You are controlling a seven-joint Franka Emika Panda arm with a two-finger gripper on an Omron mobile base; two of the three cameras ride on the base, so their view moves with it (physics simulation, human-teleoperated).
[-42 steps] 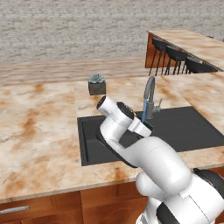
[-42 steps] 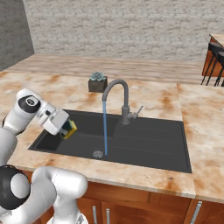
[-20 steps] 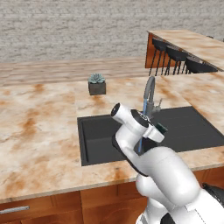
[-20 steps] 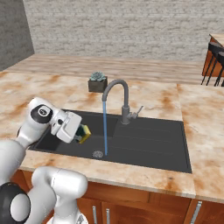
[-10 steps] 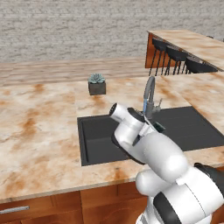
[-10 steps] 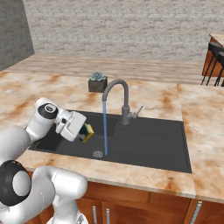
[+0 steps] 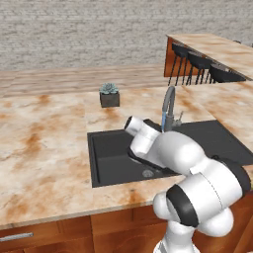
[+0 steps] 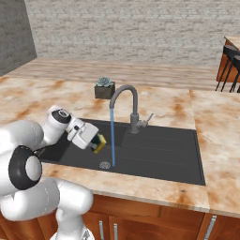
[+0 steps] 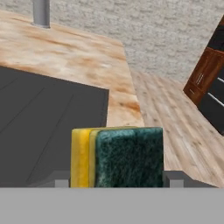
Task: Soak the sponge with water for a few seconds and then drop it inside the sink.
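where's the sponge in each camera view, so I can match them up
Left base view: cannot be made out; the arm blocks that spot.
Right base view: sponge in the gripper, left of centre, over the sink, left of the water.
Hand view: bottom centre.
Shared landmark: the faucet.

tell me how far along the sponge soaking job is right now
Done: the sponge is picked up, gripped in the hand over the sink, and the water is running from the faucet. In hand: the sponge hangs just beside the stream, apparently not touching it, so the soak does not look started. Left: hold it under the water for a few seconds, then release it into the basin.
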